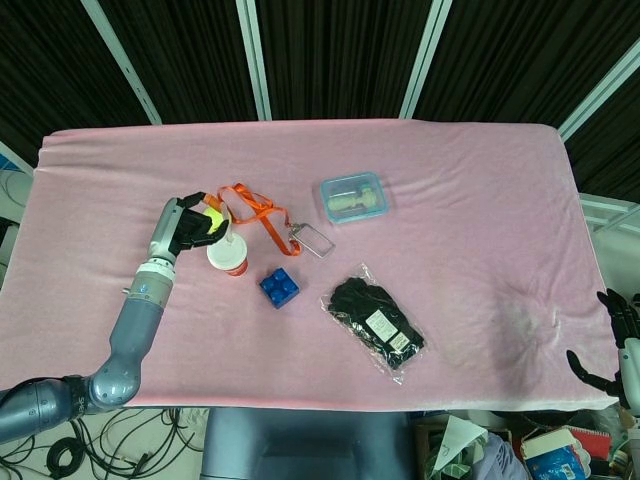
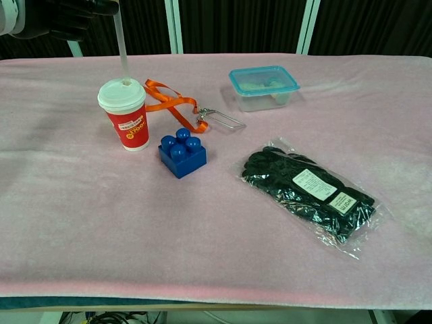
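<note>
Fingers (image 1: 205, 228) of the left hand (image 1: 190, 226) pinch the thin, bendy straw (image 2: 122, 47) near its top above the seemingly light, tippable cup (image 2: 127, 122), right hand (image 1: 612, 340) spread empty.

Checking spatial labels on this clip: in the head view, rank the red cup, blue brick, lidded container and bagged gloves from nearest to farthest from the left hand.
From the left hand:
1. Red cup, right beside the hand, which holds its straw.
2. Blue brick, just beyond the cup, toward the table's front.
3. Lidded container, mid-table, toward the back.
4. Bagged gloves, farthest, toward the front.
</note>
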Available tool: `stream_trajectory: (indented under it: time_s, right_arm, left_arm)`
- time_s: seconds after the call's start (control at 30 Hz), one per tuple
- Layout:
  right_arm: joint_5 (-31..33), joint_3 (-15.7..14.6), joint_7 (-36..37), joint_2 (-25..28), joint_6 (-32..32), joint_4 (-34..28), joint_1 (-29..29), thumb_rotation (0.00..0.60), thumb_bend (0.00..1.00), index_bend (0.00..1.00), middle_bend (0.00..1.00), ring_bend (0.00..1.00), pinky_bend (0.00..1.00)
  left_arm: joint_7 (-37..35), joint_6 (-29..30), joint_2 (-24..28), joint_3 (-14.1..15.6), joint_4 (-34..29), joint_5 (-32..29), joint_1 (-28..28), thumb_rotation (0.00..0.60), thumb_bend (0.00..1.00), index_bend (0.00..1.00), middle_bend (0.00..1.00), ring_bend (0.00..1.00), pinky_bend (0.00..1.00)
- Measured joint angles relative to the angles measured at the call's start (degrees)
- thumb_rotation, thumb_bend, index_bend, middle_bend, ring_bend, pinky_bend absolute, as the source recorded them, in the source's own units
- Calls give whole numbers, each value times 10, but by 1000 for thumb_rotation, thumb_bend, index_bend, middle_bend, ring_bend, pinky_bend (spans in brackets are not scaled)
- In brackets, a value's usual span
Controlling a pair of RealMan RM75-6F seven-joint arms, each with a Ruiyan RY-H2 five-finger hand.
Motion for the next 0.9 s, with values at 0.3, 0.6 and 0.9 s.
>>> stream_trajectory:
  time_s: [0.3,0.6,0.9]
  right_arm:
    - [0,1,0,0,1,0,0,600,252,0,0,0,191]
    - [-1,0,0,0,1,-1,0,600,253,0,0,0,191]
    - [0,0,0,0,-1,0,0,600,253,0,0,0,191]
  left_arm:
    - [-2,-2,1,0,1,2,1,600,242,461,1000,1000,1000]
    - [-2,-2,6,0,-4,7,5,600,241,460,1000,1000,1000]
    - [17,14,22,27,-15,67,21,600,163,393,867,807,730]
